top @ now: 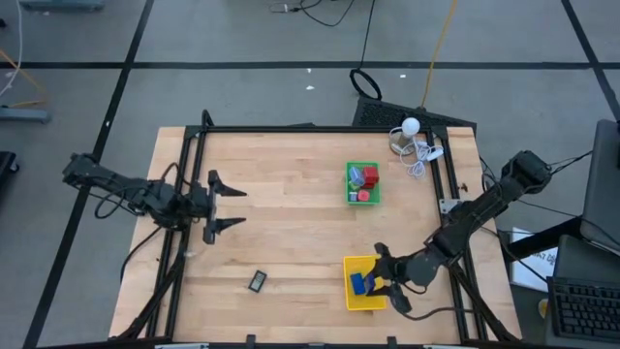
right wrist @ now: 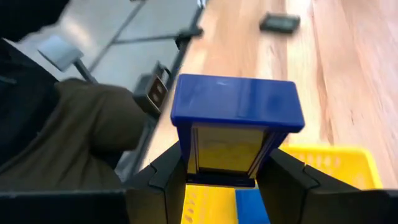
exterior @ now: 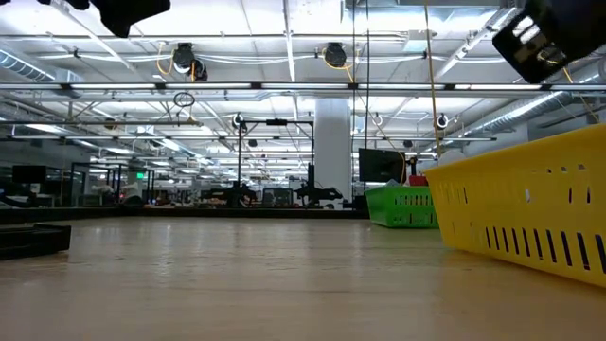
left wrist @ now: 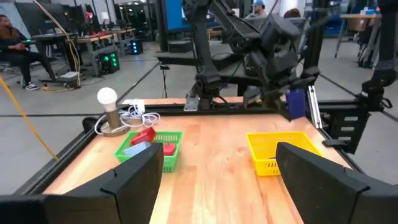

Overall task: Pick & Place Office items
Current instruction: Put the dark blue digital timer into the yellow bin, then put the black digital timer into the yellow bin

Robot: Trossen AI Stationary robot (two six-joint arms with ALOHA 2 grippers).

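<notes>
Right gripper (right wrist: 225,163) clamped on blue rectangular block (right wrist: 236,127), above yellow tray (top: 365,291). Left gripper (top: 231,206) open, idle. Risk: off-centre release, block outside tray.

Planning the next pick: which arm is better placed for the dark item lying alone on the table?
Left. Its open left gripper is empty and nearer the dark item; the right gripper holds a blue piece over the yellow tray.

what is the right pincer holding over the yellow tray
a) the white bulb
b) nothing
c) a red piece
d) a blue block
d: the right pincer is shut on a blue block, with the yellow tray just beneath it.
</notes>
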